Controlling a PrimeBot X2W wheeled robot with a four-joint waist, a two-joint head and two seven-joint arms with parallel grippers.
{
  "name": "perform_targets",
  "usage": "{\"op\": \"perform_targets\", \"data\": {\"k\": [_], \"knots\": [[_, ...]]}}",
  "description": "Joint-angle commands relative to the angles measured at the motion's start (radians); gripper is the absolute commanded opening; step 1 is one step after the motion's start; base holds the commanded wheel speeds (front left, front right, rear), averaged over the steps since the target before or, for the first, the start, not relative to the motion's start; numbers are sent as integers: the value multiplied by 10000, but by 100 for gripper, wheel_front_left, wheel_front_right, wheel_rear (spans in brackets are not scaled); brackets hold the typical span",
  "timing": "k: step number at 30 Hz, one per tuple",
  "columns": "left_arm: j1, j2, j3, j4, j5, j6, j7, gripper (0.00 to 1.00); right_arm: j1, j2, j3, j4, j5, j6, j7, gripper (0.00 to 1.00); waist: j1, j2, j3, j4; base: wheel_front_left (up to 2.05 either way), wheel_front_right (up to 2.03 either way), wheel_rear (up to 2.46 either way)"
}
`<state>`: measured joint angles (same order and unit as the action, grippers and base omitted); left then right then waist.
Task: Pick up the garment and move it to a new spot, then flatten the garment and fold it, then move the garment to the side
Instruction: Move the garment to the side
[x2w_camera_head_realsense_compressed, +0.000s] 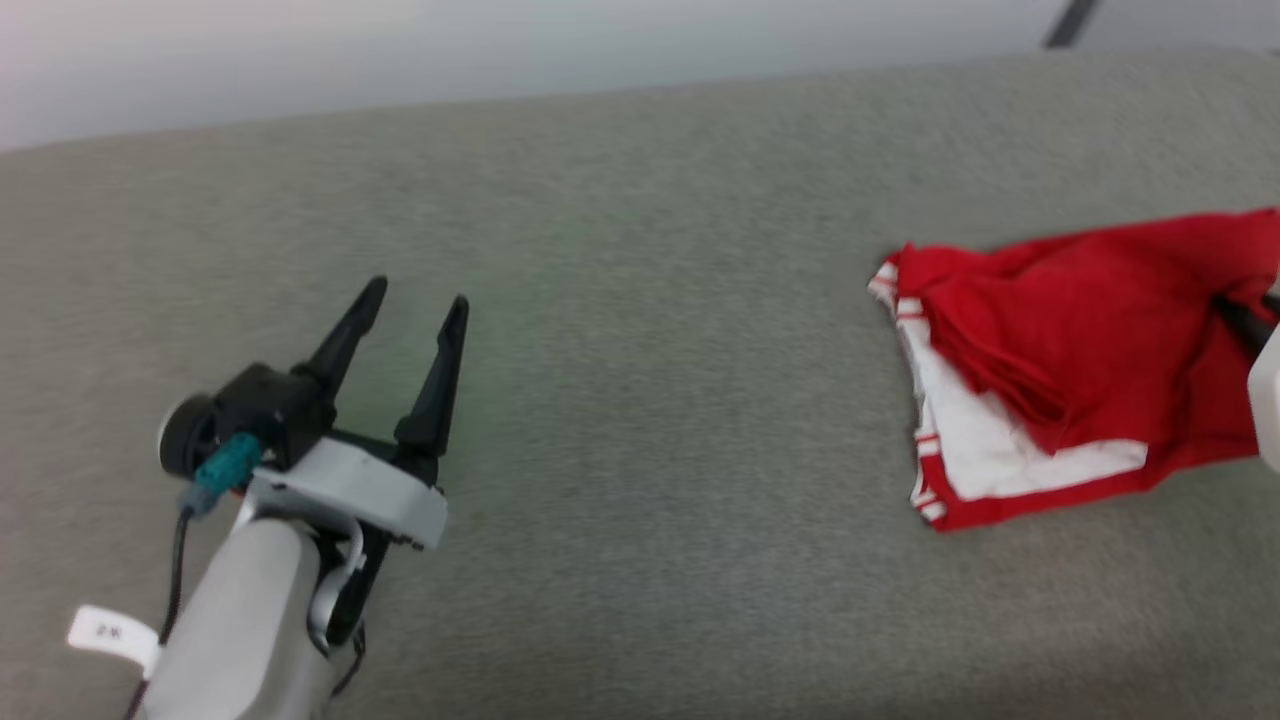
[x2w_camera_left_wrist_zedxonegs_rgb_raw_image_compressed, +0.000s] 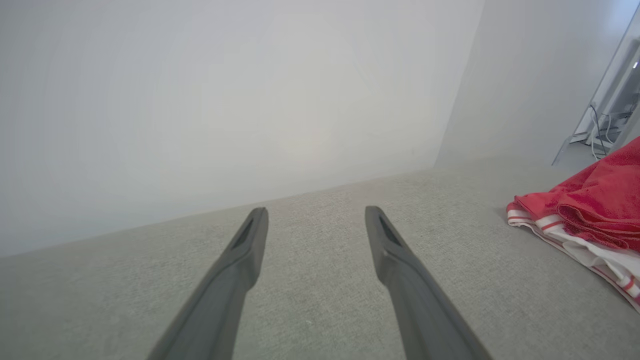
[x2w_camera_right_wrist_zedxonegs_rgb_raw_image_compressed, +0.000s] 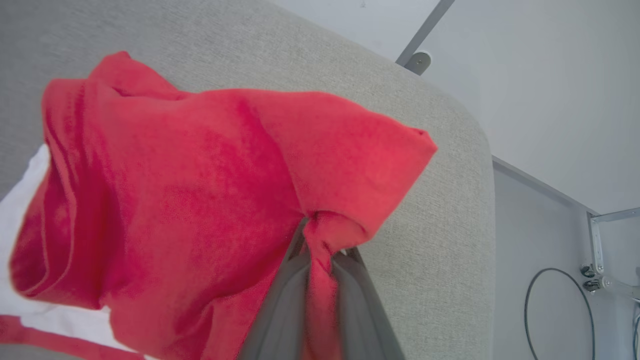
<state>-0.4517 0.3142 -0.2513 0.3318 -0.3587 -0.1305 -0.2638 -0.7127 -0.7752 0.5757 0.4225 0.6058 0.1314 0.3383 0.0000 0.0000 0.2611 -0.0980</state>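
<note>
Head view: one crumpled red short-sleeved shirt with white sleeves (x2w_camera_head_realsense_compressed: 1080, 340) lies to the right on the grey fabric surface (x2w_camera_head_realsense_compressed: 640, 400), long axis left-right, far end cut off. The left pincer (x2w_camera_head_realsense_compressed: 417, 295) is released, well apart. Left wrist view: the shirt's striped edge is cropped. Right wrist view: the right pincer (x2w_camera_right_wrist_zedxonegs_rgb_raw_image_compressed: 324, 250) is clenched on a bunched red fold.

Bright, soft, even light all round, hardly a shadow on the cushion (x2w_camera_head_realsense_compressed: 640, 300). The head view is smeared, the garment (x2w_camera_head_realsense_compressed: 1050, 390) soft-edged. The wall (x2w_camera_left_wrist_zedxonegs_rgb_raw_image_compressed: 200, 100) washes out pale in the left wrist view; up close in the right wrist view the cloth blurs.
</note>
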Motion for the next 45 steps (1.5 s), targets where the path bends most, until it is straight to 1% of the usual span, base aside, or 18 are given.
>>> {"op": "perform_targets", "data": {"k": [1, 4, 11, 17, 23, 29, 31, 34, 38, 39, 44, 45], "knots": [[-112, 47, -19, 10, -40, 1, 3, 100, -126, 16, 51, 9, -30, -15, -64, 0, 0, 0, 689, -776, 0, 0, 0], [-537, 194, -367, 84, -127, 0, 1, 100, -588, -298, 396, 300, -137, -15, -521, 0, 0, 0, 968, -1109, 0, 0, 0], [-1369, 579, -1072, 290, -357, 0, 4, 100, -1642, -656, 1184, 1296, -518, -15, -1783, 0, 0, 0, 1584, -1694, 0, 0, 0], [-1810, 739, -1503, 416, -454, 0, 4, 100, -2390, -643, 1532, 2509, -882, -15, -2618, 0, 0, 0, 2056, -1893, 0, 0, 0], [-2130, 856, -1889, 529, -580, 0, 4, 100, -2978, -307, 1563, 3952, -1590, -15, -3513, 0, 0, 0, 2428, -1744, 0, 0, 0], [-2356, 974, -2077, 708, -689, 10, 8, 100, -3461, 274, 1495, 5467, -2824, -15, -4279, 0, 0, 0, 2701, -1483, 0, 0, 0], [-2418, 997, -2123, 723, -705, 12, 10, 100, -3664, 380, 1396, 5966, -3297, -15, -4579, 0, 0, 0, 2780, -1372, 0, 0, 0], [-2434, 1096, -2108, 782, -768, 15, 16, 100, -3752, 848, 1209, 6656, -3642, -15, -4689, 0, 0, 0, 2848, -1302, 0, 0, 0], [-2402, 1122, -2137, 816, -785, 16, 19, 100, -3959, 1186, 924, 7350, -3910, -15, -4807, 0, 0, 0, 2904, -1224, 0, 0, 0], [-2397, 1113, -2151, 826, -777, 16, 19, 100, -3964, 1270, 900, 7495, -3975, -15, -4845, 5, 0, 0, 2904, -1204, 0, 0, 0], [-2307, 1029, -2159, 857, -794, 16, 34, 100, -4171, 1482, 497, 8016, -4132, -15, -5092, 55, 0, 0, 2762, -1132, 0, 0, 0], [-2272, 1018, -2149, 851, -806, 15, 31, 100, -4204, 1502, 446, 8093, -4183, -15, -5120, 80, 0, 0, 2697, -1125, 0, 0, 0]]}}
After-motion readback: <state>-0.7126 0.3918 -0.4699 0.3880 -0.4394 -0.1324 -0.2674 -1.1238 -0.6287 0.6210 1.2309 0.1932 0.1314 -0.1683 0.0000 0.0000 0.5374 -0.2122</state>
